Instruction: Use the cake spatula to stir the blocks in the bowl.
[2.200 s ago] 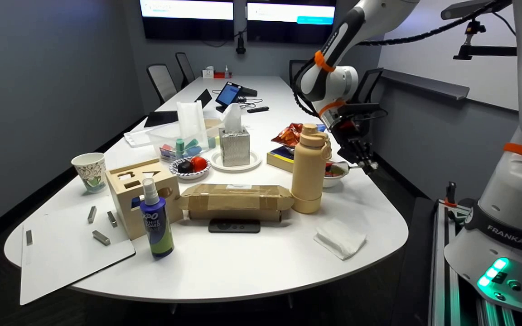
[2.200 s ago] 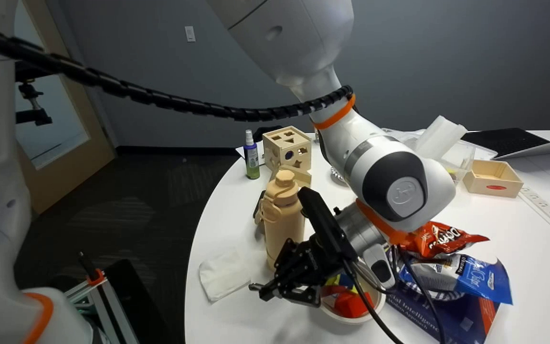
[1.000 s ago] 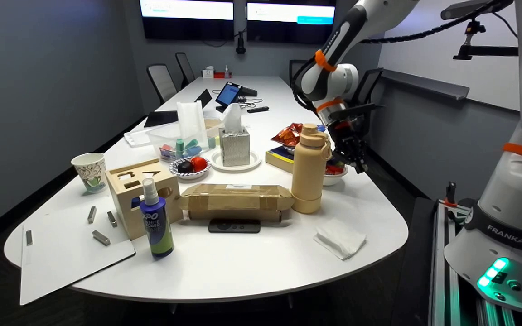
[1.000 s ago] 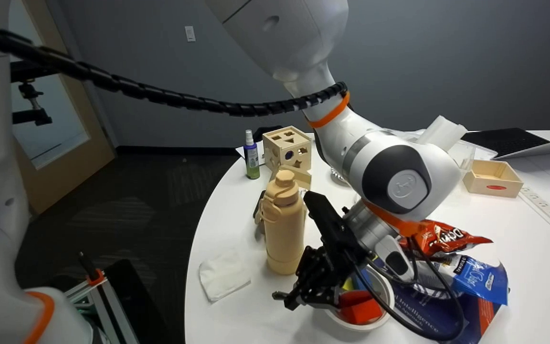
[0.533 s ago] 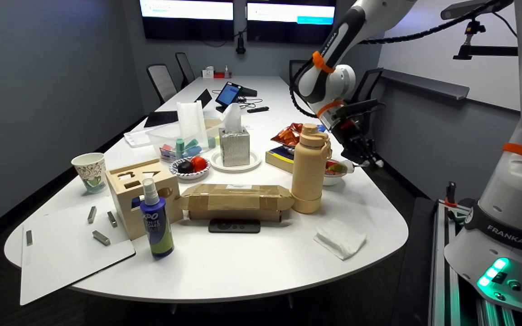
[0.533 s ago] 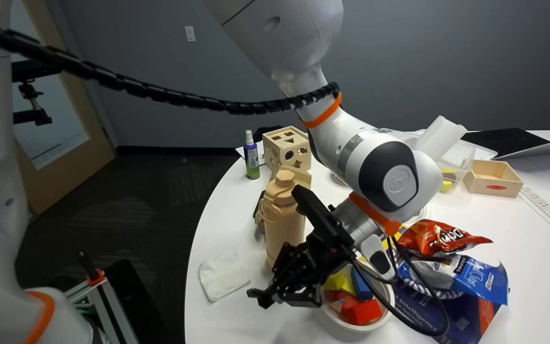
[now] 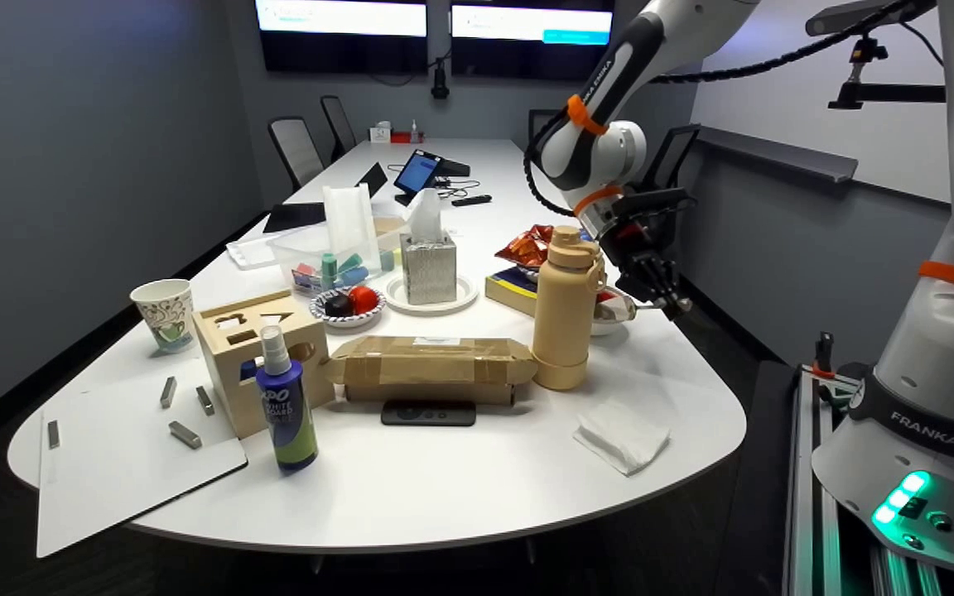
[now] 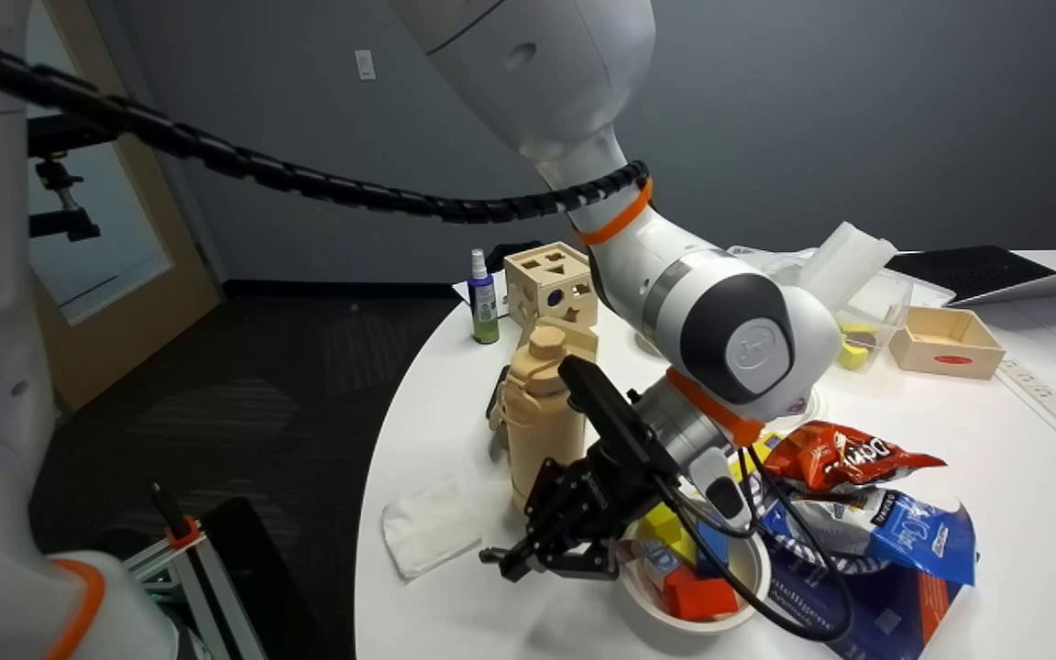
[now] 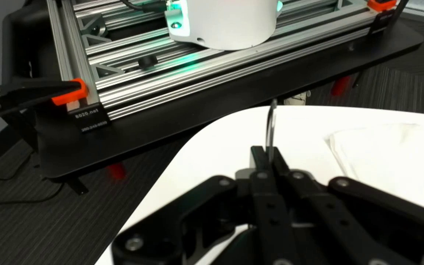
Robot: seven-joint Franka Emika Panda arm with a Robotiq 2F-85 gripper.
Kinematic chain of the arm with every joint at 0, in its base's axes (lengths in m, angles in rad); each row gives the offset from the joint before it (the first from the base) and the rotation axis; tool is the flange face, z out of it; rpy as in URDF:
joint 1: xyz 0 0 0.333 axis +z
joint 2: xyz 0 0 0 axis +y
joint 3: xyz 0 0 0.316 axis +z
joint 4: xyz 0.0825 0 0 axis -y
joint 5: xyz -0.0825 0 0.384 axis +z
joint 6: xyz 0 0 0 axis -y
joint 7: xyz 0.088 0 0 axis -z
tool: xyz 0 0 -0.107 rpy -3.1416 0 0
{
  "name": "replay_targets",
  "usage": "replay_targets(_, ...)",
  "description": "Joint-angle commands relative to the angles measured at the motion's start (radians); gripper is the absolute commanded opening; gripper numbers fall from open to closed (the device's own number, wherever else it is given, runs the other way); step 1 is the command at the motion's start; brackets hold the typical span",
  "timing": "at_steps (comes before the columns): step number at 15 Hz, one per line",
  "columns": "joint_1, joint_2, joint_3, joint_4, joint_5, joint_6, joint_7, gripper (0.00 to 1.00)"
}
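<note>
Silver spatula point(image 7: 618, 310): thin shiny handle, broad head tilted over the white bowl point(image 8: 752, 566), just beside the tan bottle point(image 7: 561, 323) as seen in an exterior view. Can't tell if it's touching the blocks point(image 8: 702, 598).
Gripper point(image 9: 268, 155): fingers pinched together on the spatula's handle, pretty much no gap, with a shiny metal end poking out past the tips in the wrist view.
White bowl: low and round, on the table point(image 7: 527, 472), holding chunky blocks in red, yellow and blue, plus one with a print on it.
Patterned dish point(image 7: 350, 321): round red thing point(image 7: 363, 300) and a dark thing point(image 7: 338, 306), side by side.
Clear bin point(image 7: 295, 253): teal, blue and pinkish pieces point(image 7: 329, 269) showing through the wall.
Wooden shape sorter point(image 7: 228, 391): something blue point(image 7: 248, 369) visible through a cutout.
Tissue box point(image 7: 429, 273): tissue point(image 7: 425, 215) sticking out the top, box sitting on a white plate point(image 7: 467, 300).
Paper cup point(image 7: 164, 314): upright, printed sides, can't see far enough down to say what's in there.
</note>
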Motion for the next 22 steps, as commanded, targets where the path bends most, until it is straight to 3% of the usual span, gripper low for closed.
replay_targets(1,0.007,-0.029,-0.013,-0.021,0.008,0.095,0.055,0.01)
replay_targets(5,0.024,-0.034,-0.031,-0.023,-0.032,0.142,0.167,0.01)
replay_targets(10,0.046,-0.03,-0.044,-0.011,-0.105,0.062,0.268,0.01)
replay_targets(15,0.038,-0.01,-0.016,0.004,-0.09,-0.009,0.175,0.01)
replay_targets(22,0.023,0.007,0.005,0.007,-0.002,0.033,0.089,0.01)
